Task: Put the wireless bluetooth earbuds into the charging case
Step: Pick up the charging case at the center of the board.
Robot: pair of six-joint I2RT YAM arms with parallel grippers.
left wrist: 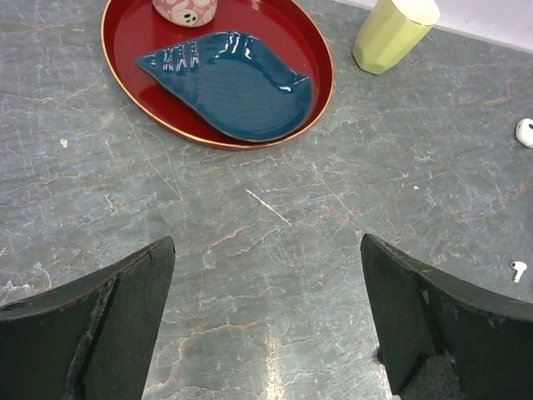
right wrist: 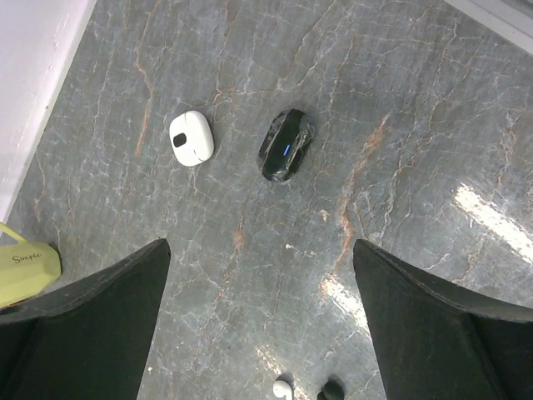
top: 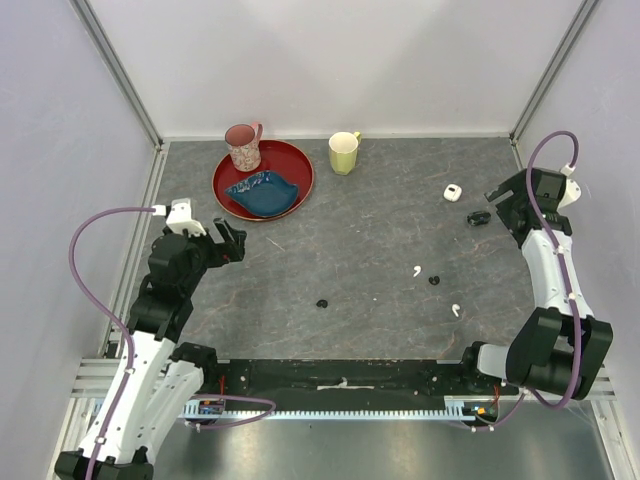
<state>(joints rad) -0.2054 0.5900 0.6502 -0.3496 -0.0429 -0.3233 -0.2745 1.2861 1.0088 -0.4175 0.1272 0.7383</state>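
The white charging case [top: 452, 192] lies closed at the far right of the table, with a dark spot on its top. It also shows in the right wrist view [right wrist: 191, 138] and at the edge of the left wrist view [left wrist: 525, 132]. One white earbud [top: 417, 270] lies mid-right, also in the left wrist view [left wrist: 518, 269] and the right wrist view [right wrist: 283, 388]. The other white earbud [top: 456, 310] lies nearer the front. My right gripper [top: 498, 208] [right wrist: 260, 246] is open and empty, just right of the case. My left gripper [top: 236, 243] [left wrist: 266, 242] is open and empty at the left.
A black case [top: 479, 217] [right wrist: 286, 144] lies beside the white one. Black earbuds lie at mid-right [top: 434, 280] and centre [top: 322, 303]. A red tray [top: 300, 160] holds a blue dish [top: 262, 192] and a pink mug [top: 243, 146]. A yellow-green mug [top: 344, 152] stands at the back.
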